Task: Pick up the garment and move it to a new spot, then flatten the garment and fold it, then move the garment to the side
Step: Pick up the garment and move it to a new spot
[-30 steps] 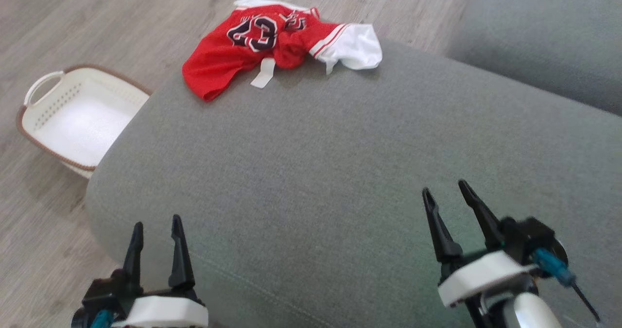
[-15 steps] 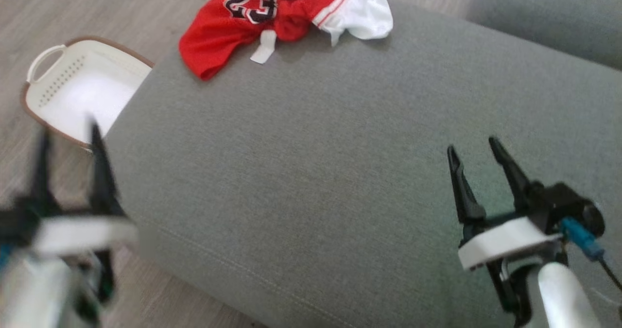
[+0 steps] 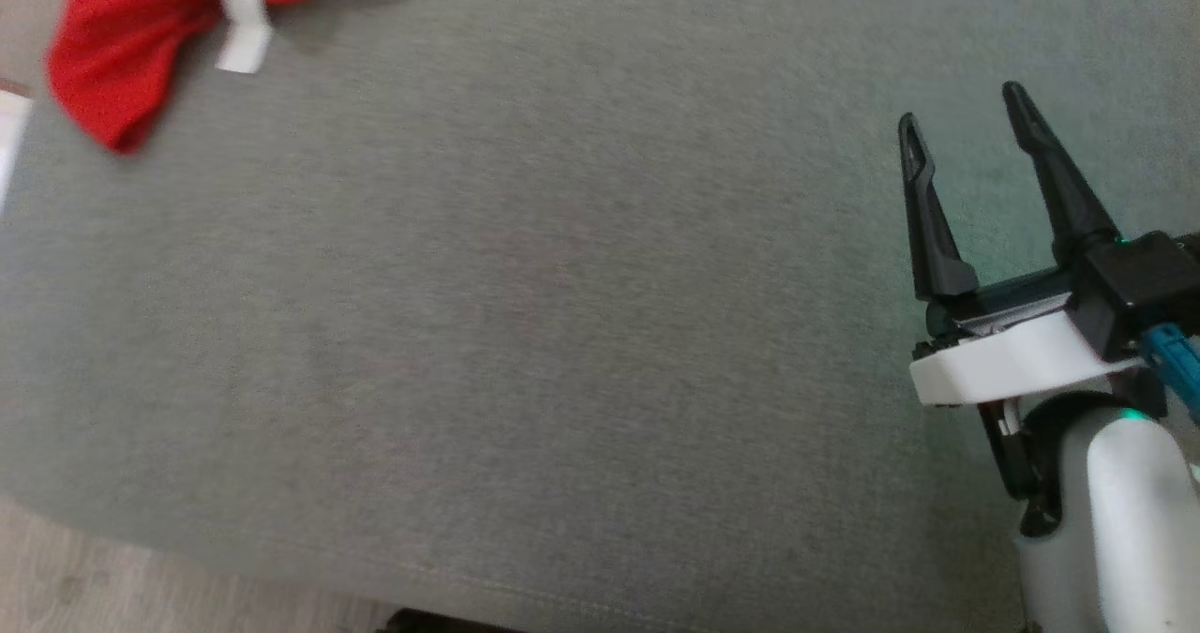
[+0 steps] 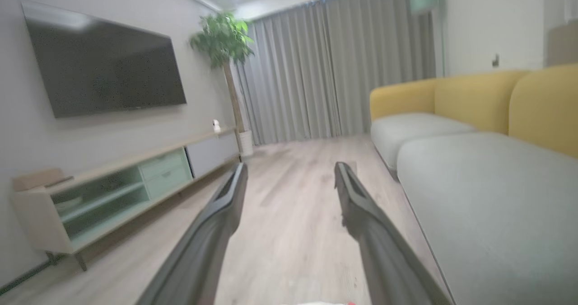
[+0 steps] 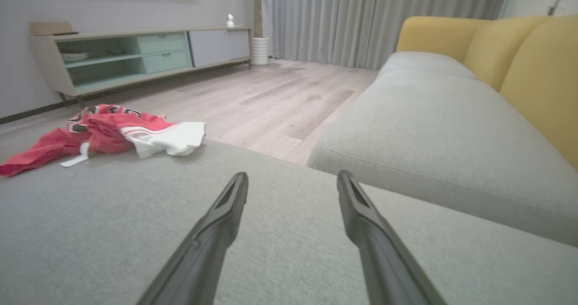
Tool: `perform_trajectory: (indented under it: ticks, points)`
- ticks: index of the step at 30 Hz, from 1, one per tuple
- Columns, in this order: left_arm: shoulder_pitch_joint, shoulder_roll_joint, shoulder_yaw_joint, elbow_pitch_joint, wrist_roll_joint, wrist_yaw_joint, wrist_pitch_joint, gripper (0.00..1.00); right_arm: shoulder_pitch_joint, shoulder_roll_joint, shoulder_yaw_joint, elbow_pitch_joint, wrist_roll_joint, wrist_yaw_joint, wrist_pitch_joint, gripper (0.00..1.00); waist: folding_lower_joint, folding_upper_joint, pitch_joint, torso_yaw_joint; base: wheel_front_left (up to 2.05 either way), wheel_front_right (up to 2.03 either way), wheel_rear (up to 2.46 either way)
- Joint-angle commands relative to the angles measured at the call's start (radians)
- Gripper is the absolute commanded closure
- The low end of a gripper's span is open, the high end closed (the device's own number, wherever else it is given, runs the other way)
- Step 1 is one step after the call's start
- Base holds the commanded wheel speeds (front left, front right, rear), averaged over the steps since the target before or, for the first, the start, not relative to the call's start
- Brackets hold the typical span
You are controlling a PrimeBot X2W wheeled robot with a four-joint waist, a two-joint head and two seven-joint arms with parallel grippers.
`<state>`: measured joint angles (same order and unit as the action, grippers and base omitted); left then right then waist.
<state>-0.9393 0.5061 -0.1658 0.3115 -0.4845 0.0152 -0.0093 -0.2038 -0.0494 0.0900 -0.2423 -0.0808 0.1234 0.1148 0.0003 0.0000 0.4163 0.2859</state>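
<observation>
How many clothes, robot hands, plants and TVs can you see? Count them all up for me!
Clothes: 1, the red and white jersey
Robot hands: 2, the left hand and the right hand, both open
Plants: 1, the plant
TVs: 1, the TV
Total: 5

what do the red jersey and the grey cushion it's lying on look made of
Red jersey: probably a thin synthetic sports knit, slightly shiny; it lies in soft crumpled folds and its white part shows sheen. Grey cushion: matte woven upholstery fabric, by its fine flecked texture and the stitched seam near its edge.
</observation>
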Motion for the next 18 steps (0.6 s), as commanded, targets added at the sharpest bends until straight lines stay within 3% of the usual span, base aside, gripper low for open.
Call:
perform_trajectory:
  ticks: [1,6,12,15,18]
  points:
    - [-0.034,0.038,0.015,0.056,-0.008,-0.021,0.015,0.0,-0.022,-0.001,0.029,-0.061,-0.011,0.007,0.013,0.0,-0.0003,0.0,0.092,-0.084,0.0,0.0,0.0]
    - [-0.077,-0.017,-0.034,0.251,-0.04,-0.085,0.037,0.0,-0.017,-0.005,0.013,-0.127,-0.039,0.007,0.04,0.0,-0.0003,0.0,0.155,-0.103,0.0,0.0,0.0]
    - [-0.113,-0.064,-0.087,0.368,-0.061,-0.124,0.049,0.0,-0.005,-0.02,-0.001,-0.175,-0.049,0.007,0.064,0.0,-0.0003,0.0,0.213,-0.099,0.0,0.0,0.0]
    - [-0.141,-0.068,-0.101,0.436,-0.062,-0.128,0.053,0.0,-0.005,-0.022,-0.003,-0.193,-0.053,0.007,0.071,0.0,-0.0003,0.0,0.24,-0.1,0.0,0.0,0.0]
    - [-0.174,-0.055,-0.098,0.502,-0.039,-0.089,0.024,0.0,-0.006,-0.023,-0.001,-0.202,-0.055,0.007,0.074,0.0,-0.0003,0.0,0.258,-0.104,0.0,0.0,0.0]
